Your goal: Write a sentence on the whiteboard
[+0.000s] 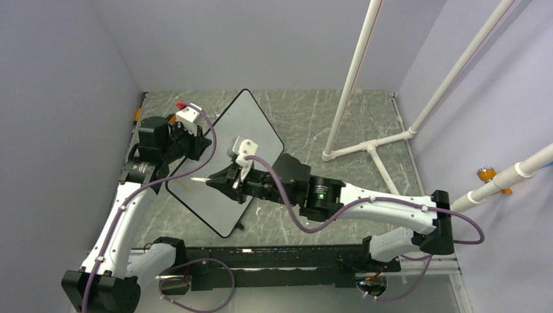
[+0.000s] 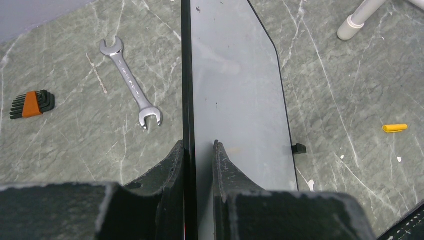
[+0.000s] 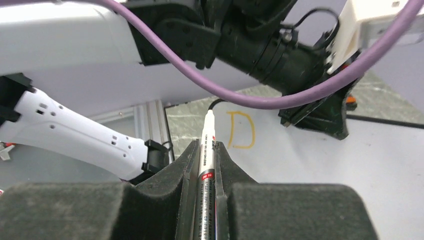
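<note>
One letter, an orange-yellow D [image 3: 240, 130], stands so far on the whiteboard [image 1: 254, 124], which is held tilted above the left part of the surface [image 1: 313, 117]. I judge the board stiff, light and slick, best gripped by its thin rim. At its 9 o'clock edge the left fingers [image 2: 170, 165] pinch that rim narrowly. The right fingers [image 3: 185, 167] clamp a marker [image 3: 206, 165], its tip just beside the D, at about 2 o'clock of it.

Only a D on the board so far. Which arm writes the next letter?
Right. The right claw grips the marker, tip near the D on the board. The left claw is clamped on the board's edge, holding it.
</note>
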